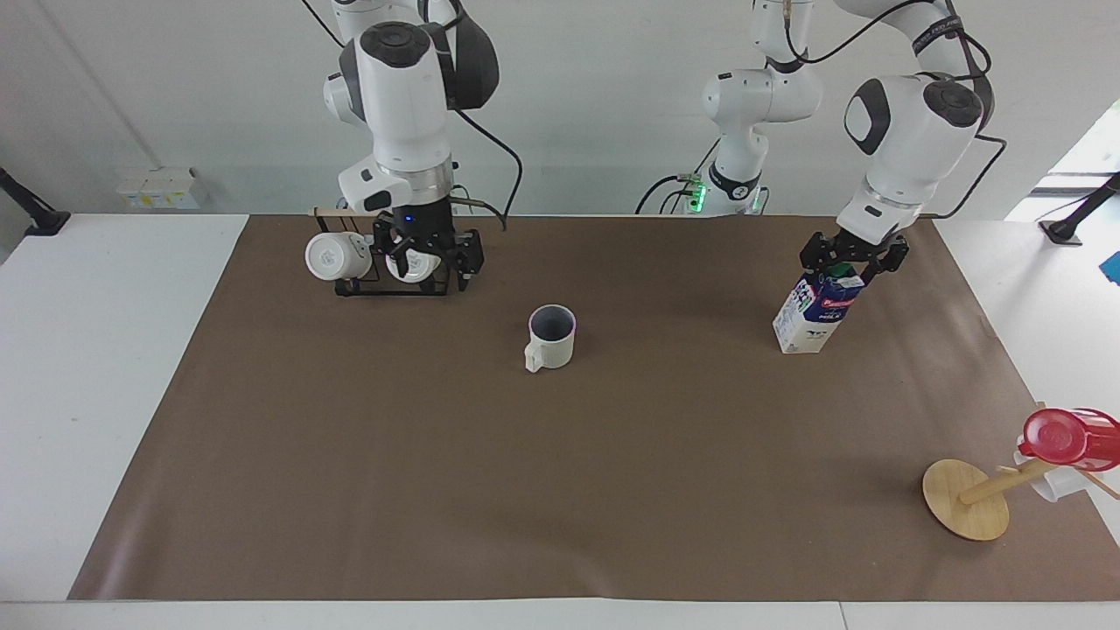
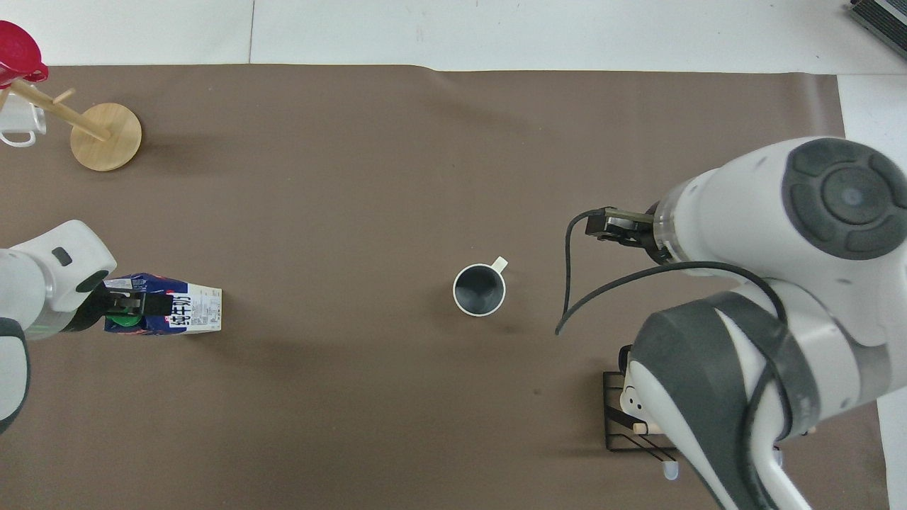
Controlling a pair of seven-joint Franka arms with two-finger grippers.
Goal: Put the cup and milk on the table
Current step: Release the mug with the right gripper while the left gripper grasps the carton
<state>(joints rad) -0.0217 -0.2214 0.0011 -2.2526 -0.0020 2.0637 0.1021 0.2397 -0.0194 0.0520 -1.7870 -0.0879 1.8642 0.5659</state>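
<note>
The cup (image 1: pixel 551 339) stands upright on the brown mat of the table (image 1: pixel 560 490), free of both grippers; the overhead view shows its dark inside (image 2: pixel 480 289). The milk (image 1: pixel 814 319) stands on the mat toward the left arm's end, also seen from overhead (image 2: pixel 186 310). My left gripper (image 1: pixel 850 262) is down at the carton's top, open, with a finger on either side of the green cap; it also shows in the overhead view (image 2: pixel 131 303). My right gripper (image 1: pixel 429 258) is open and empty, raised by the mug rack.
A black wire rack (image 1: pixel 394 284) with two white mugs (image 1: pixel 331 255) stands close to the robots at the right arm's end. A wooden mug tree (image 1: pixel 965 499) carrying a red cup (image 1: pixel 1063 436) stands farther out at the left arm's end.
</note>
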